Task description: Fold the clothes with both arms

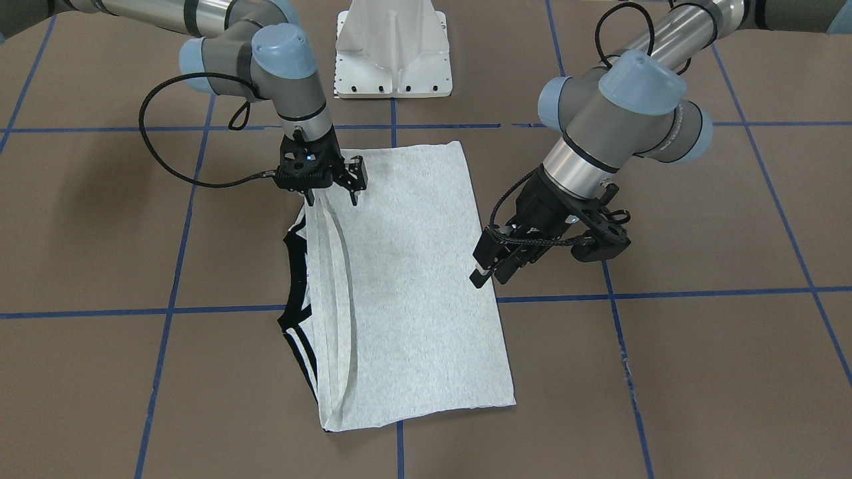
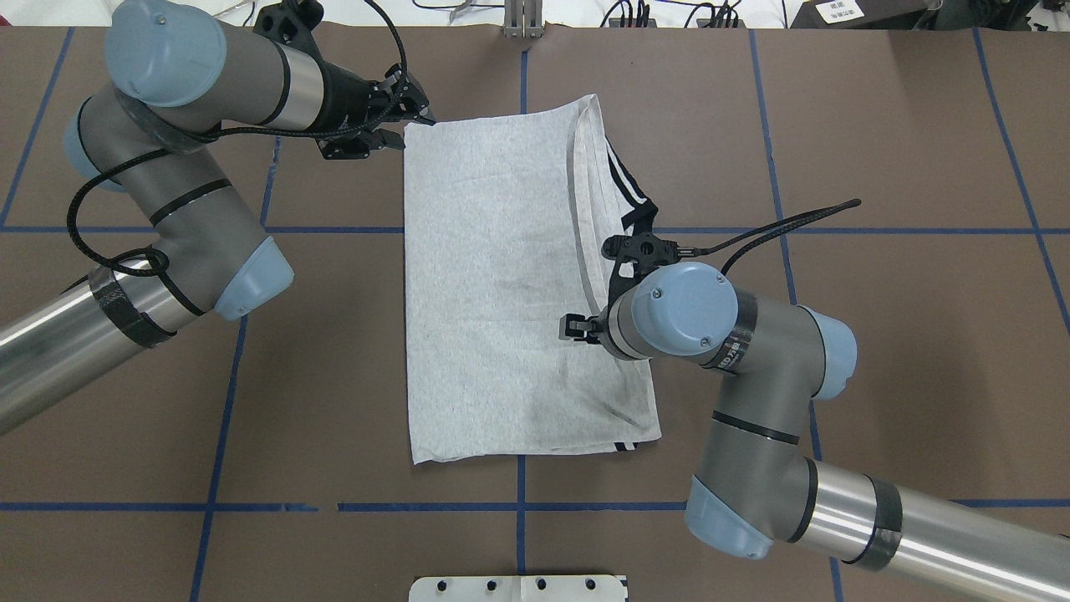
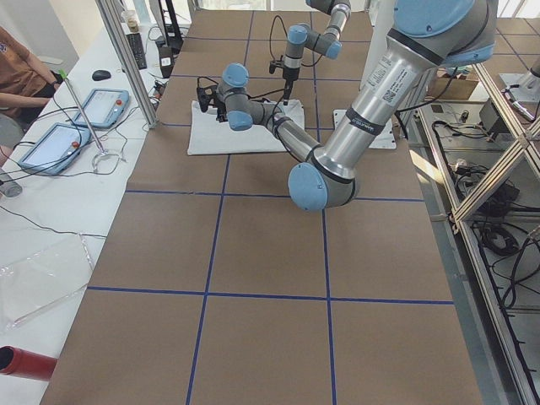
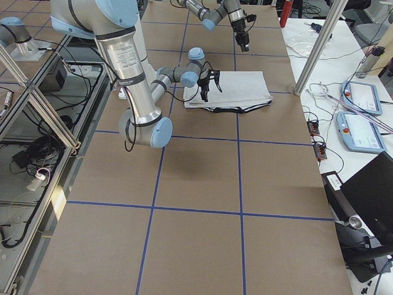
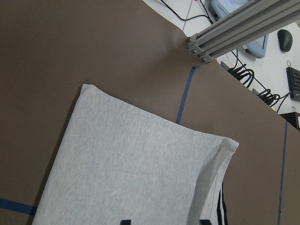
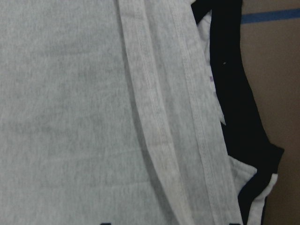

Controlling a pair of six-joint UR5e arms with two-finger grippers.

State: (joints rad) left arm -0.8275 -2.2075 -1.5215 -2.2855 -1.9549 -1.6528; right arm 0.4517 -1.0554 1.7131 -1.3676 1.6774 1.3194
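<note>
The light grey T-shirt (image 1: pixel 406 279) (image 2: pixel 493 276) lies folded into a long rectangle, printed side hidden. Its black collar (image 1: pixel 293 266) (image 6: pixel 234 93) and shoulder stripes (image 2: pixel 631 192) stick out along one long edge, beside stacked hems. My right gripper (image 1: pixel 333 196) hovers open over that hem edge near the robot's end, its fingers wide apart with nothing between them. My left gripper (image 1: pixel 488 273) (image 2: pixel 410 127) hangs open by the opposite long edge, near the far corner. The left wrist view shows that end of the shirt (image 5: pixel 131 168) below the open fingertips.
The white pedestal base (image 1: pixel 393 53) stands at the robot's side of the brown table, which is crossed by blue tape lines (image 1: pixel 399 126). A side bench carries tablets (image 3: pixel 51 143) (image 4: pixel 356 98) and cables. A seated person (image 3: pixel 17 67) and aluminium frame posts (image 3: pixel 126 59) border the table.
</note>
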